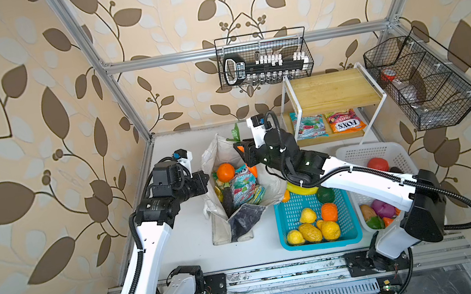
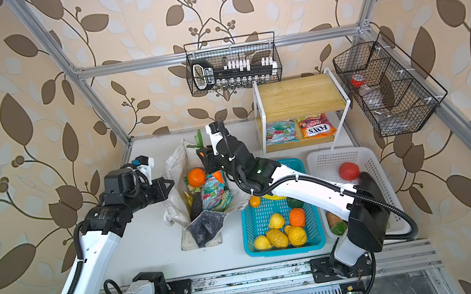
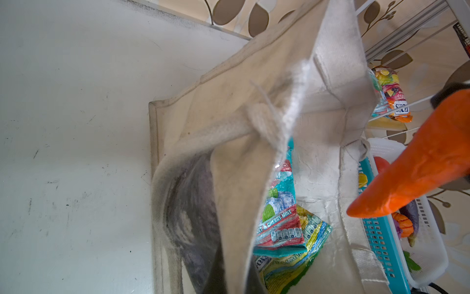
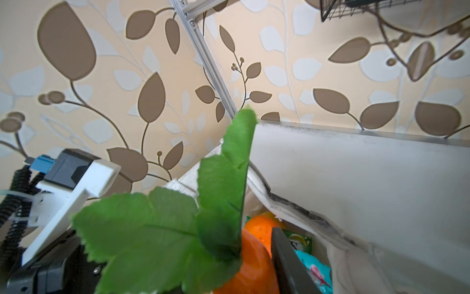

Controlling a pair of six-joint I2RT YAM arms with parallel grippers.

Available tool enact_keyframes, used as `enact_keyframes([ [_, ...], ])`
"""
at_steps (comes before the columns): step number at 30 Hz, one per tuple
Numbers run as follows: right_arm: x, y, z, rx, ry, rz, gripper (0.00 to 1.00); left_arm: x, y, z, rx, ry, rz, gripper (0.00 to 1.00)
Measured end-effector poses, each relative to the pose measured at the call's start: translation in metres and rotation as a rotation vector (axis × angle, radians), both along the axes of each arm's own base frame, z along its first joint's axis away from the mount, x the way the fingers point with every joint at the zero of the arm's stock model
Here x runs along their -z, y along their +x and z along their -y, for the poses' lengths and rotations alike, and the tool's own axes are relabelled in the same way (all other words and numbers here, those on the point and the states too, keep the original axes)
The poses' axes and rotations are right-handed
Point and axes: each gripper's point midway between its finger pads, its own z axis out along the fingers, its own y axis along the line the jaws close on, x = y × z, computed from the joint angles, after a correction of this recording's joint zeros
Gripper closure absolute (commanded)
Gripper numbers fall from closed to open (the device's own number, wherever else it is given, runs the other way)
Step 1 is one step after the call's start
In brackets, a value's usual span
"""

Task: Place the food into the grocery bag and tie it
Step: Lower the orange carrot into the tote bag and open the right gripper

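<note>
I'm mid-loading. My right gripper [image 1: 243, 150], partly closed, holds the leafy orange toy carrot [image 3: 419, 163] over the off-white canvas grocery bag [image 1: 213, 158]. The left gripper [image 1: 203, 181] is clamped tight, apparently on the bag's rim. Next I lower and release. Inside lie a round orange [image 1: 225, 171] and glossy snack packets [image 1: 244, 185]. More fruit sits in the blue plastic basket [image 1: 280, 227].

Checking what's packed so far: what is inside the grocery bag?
The grocery bag holds an orange, a light-blue snack packet over a green-yellow one, and some yellow banana. The carrot hangs above it in the right gripper. Anything beneath the packets is covered.
</note>
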Motion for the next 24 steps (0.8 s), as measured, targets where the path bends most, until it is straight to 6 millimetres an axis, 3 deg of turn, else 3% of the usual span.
enact_keyframes([
  [5,0.018,-0.018,-0.028,-0.057,-0.005,-0.023,0.62,0.000,0.000,0.000,0.001,-0.001,0.000,1.00],
  [9,0.043,-0.017,-0.040,-0.062,-0.030,-0.059,0.61,0.000,0.000,0.000,0.001,-0.001,0.000,1.00],
  [16,0.099,-0.001,-0.028,0.000,-0.136,-0.137,0.61,-0.001,0.000,-0.004,-0.020,0.015,0.009,1.00],
  [24,0.119,0.006,-0.029,0.039,-0.157,-0.167,0.61,-0.002,0.000,-0.004,-0.019,0.014,0.010,1.00],
])
